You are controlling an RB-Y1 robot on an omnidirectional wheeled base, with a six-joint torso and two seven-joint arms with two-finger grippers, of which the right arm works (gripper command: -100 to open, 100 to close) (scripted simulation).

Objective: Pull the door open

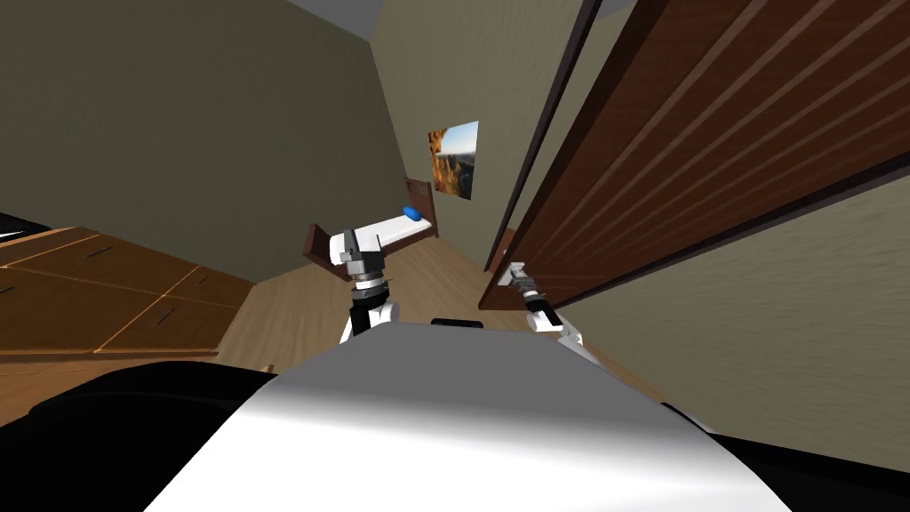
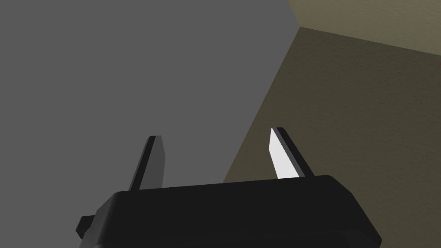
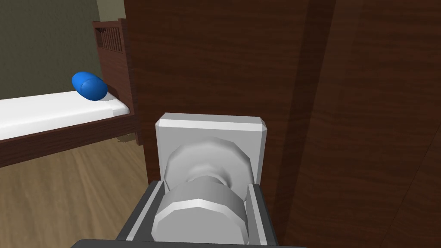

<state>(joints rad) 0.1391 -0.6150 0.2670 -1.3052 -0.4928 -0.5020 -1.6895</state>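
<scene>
The dark brown panelled door (image 1: 711,169) stands ajar to my right, with its free edge near my right hand. A grey round knob (image 3: 200,213) on a square grey plate (image 3: 211,129) sits near that edge of the door (image 3: 344,107). My right gripper (image 3: 201,202) is shut on the knob, one finger pressing each side. In the head view the same right gripper (image 1: 515,274) sits at the door's edge. My left gripper (image 1: 364,240) is raised in front of my chest, away from the door, and its fingers (image 2: 282,155) stand open with nothing between them.
A bed with a white mattress (image 3: 51,110) and a blue pillow (image 3: 89,86) stands beyond the door's edge across the wooden floor (image 3: 64,193). A brown drawer unit (image 1: 107,293) runs along the left wall. A picture (image 1: 455,158) hangs on the far wall.
</scene>
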